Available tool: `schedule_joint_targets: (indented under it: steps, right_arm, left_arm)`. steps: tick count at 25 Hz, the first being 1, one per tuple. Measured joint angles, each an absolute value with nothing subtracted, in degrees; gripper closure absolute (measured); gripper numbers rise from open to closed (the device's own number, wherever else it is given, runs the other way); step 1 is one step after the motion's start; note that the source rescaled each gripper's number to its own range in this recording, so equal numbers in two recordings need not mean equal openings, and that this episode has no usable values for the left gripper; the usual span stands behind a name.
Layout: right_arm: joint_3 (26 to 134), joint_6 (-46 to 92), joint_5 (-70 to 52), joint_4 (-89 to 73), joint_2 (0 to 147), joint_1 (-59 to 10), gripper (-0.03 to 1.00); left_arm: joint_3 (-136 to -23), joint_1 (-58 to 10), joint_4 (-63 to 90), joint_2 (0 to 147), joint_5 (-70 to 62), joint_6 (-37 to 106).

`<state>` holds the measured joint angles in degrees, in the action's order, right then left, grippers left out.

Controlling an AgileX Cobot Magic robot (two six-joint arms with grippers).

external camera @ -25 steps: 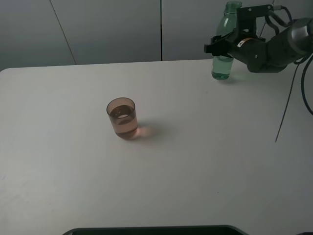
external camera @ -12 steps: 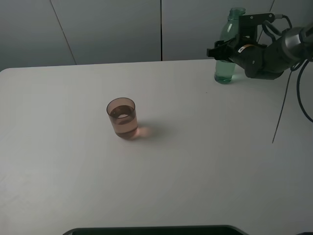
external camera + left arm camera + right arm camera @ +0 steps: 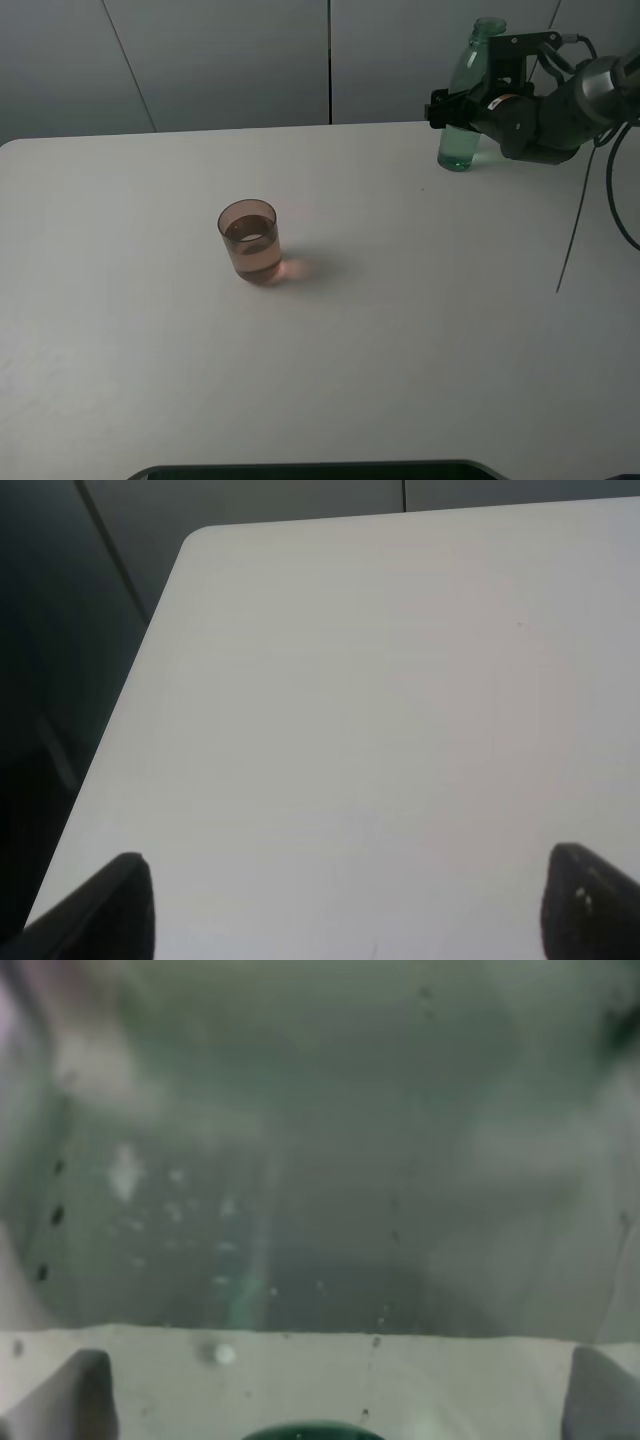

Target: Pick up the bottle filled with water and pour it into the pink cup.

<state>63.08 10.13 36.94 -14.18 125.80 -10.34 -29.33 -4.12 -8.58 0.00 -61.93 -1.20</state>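
White and matte, the table (image 3: 400, 360) stretches bare along its near side; the left gripper (image 3: 345, 905) hangs over an empty corner of it, only its two dark fingertips in view, spread apart with nothing between them. Farther in, left of centre, stands the pink cup (image 3: 250, 241), a small straight-sided tumbler of see-through brownish-pink plastic, partly filled and throwing a rosy glow on the surface beside it. At the far right, near the back edge and well apart from the cup, the bottle (image 3: 464, 100) stands upright on the table: tall, slim, green-tinted clear plastic narrowing to an open mouth. The right gripper (image 3: 470, 103) sits around its middle; the right wrist view is filled with blurred green plastic, the two fingertips showing wide apart at the picture's edges, so the jaws look released rather than clamped. The risk I judge greatest is tipping: the bottle is light, tall and capless, close to the edge, and a finger dragging on its smooth wall during withdrawal could topple it.
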Motion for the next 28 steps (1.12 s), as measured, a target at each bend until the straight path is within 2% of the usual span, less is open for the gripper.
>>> schedule_joint_targets:
  steps: [5, 16, 19, 25, 28]
  right_arm:
    - [63.1, 10.2, 35.0, -14.3, 121.7, -10.3, -0.03]
    - [63.1, 12.5, 24.6, -12.9, 101.7, -10.3, -0.03]
    - [66.8, 13.3, 10.1, -13.0, 95.7, -9.0, -0.03]
    - [82.3, 10.2, -44.5, -13.3, 91.5, -0.7, -0.03]
    - [85.5, 7.1, -62.8, -6.5, 91.4, 1.2, -0.03]
  left_arm:
    - [-29.3, -4.1, -8.6, 0.0, -61.9, -1.3]
    - [-29.3, -4.1, -8.6, 0.0, -61.9, -1.3]
    - [-29.3, -4.1, -8.6, 0.0, -61.9, -1.3]
    - [-29.3, -4.1, -8.6, 0.0, -61.9, -1.3]
    - [-29.3, -4.1, -8.6, 0.0, -61.9, -1.3]
